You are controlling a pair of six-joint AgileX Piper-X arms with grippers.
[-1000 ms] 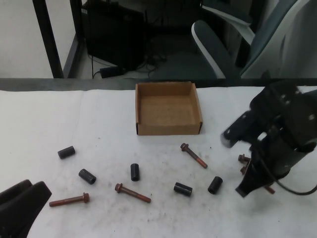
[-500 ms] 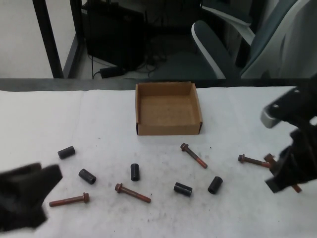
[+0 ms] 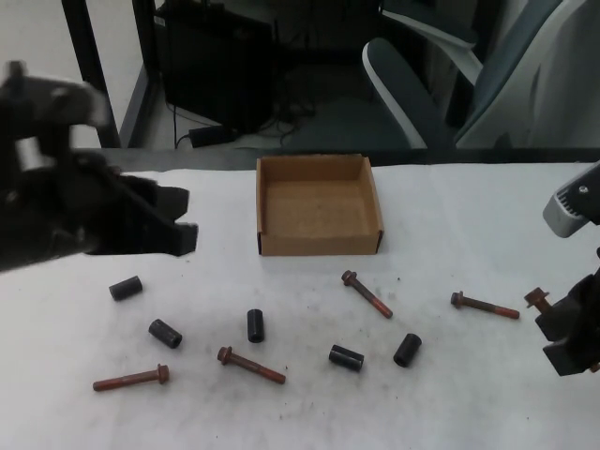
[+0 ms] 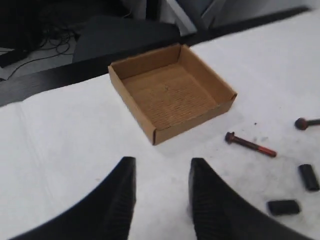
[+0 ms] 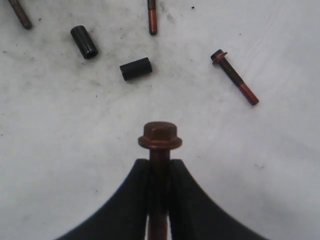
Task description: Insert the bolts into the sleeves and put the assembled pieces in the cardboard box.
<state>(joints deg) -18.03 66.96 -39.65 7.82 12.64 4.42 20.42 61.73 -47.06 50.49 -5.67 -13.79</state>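
1. The right gripper (image 5: 159, 167) is closed on a bolt (image 5: 160, 136). It pinches the shank between its two fingers, and the flanged head sticks out past the tips.
2. That gripper hangs above the white bench (image 3: 450, 403) near its right edge.
3. The left gripper (image 4: 160, 192) is spread wide with nothing between its fingers. It hovers over the bench's left side, pointing toward the box (image 3: 319, 242).
4. The box sits at the middle rear of the bench, open at the top. Its bare cardboard floor shows from wall to wall.
5. Four loose bolts (image 3: 367, 293) lie on the bench in front of the box. One is near the box's right corner, one is farther right, and two are at front left.
6. Five black sleeves (image 3: 255, 325) lie scattered among them on the bench, each apart from the bolts and outside the box.
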